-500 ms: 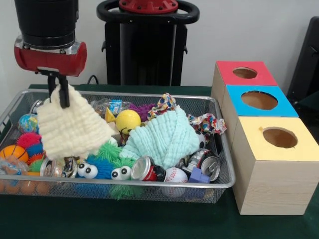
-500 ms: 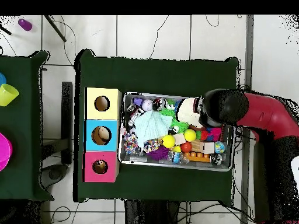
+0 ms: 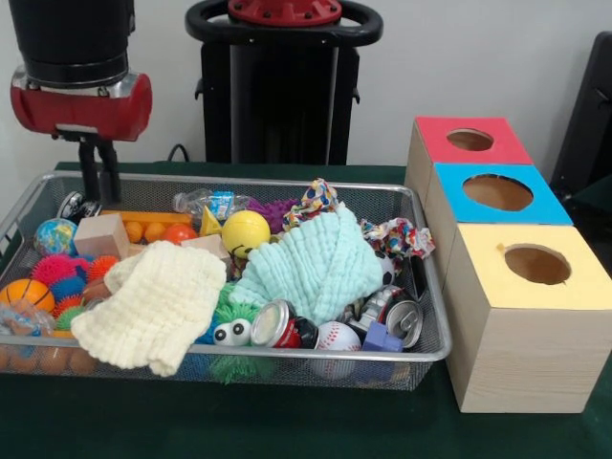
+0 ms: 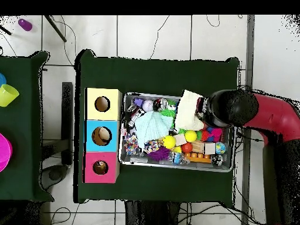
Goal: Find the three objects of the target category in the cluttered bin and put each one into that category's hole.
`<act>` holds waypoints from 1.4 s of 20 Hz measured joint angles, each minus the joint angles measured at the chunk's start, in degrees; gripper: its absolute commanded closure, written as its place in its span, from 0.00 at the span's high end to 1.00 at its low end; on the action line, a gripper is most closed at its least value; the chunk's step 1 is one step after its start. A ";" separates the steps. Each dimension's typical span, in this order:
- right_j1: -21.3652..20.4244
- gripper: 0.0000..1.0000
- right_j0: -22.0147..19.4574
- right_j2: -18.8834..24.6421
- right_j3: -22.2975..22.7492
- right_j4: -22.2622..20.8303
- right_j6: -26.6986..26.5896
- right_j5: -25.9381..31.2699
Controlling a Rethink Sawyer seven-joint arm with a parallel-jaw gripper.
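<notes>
Two dark fingers (image 3: 98, 170) hang close together below the red and black gripper (image 3: 98, 196), with nothing between them; they sit over the front left part of the wire bin (image 3: 421, 356), clear of its contents.

In the far left part of the bin are a small can (image 3: 75, 205), a patterned ball (image 3: 54, 236), a wooden block (image 3: 101, 234) and a row of orange balls (image 3: 153, 229). A cream cloth (image 3: 153, 304) lies crumpled over the left front part of the bin, its lower edge reaching the front rim. Left of it sit pink spiky balls (image 3: 59, 272) and an orange ball (image 3: 26, 295). A green fuzzy toy with googly eyes (image 3: 231, 328) peeks out from under the cloth's right side.

A mint cloth (image 3: 316, 263) is heaped in the middle, touching a yellow smiley ball (image 3: 246, 232) on its left. Behind it are a purple spiky toy (image 3: 273, 211) and a patterned fabric piece (image 3: 315, 202); another patterned fabric piece (image 3: 399, 236) lies at its right. Along the front rim lie a red can (image 3: 279, 325), a baseball (image 3: 337, 337), a blue block (image 3: 382, 337) and a silver can (image 3: 400, 316).

Beside the bin's right end stand three boxes in a row, touching: a red-topped box (image 3: 469, 141), a blue-topped box (image 3: 497, 193) and a yellow-topped box (image 3: 531, 316), each with a round hole on top.
</notes>
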 measured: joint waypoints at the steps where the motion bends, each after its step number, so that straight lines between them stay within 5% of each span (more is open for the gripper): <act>1: -0.41 0.00 -1.97 2.09 0.66 -0.22 -1.75 -0.06; 3: -0.74 0.00 -3.95 4.05 1.10 -0.59 -4.08 -0.31; 4: -0.91 1.00 -4.95 5.02 1.33 -0.78 -5.25 -0.44; 12: -1.53 1.00 -11.55 10.95 3.20 -3.45 -15.47 -4.98; 28: -2.40 1.00 -11.56 14.00 4.76 -4.42 -16.04 -5.51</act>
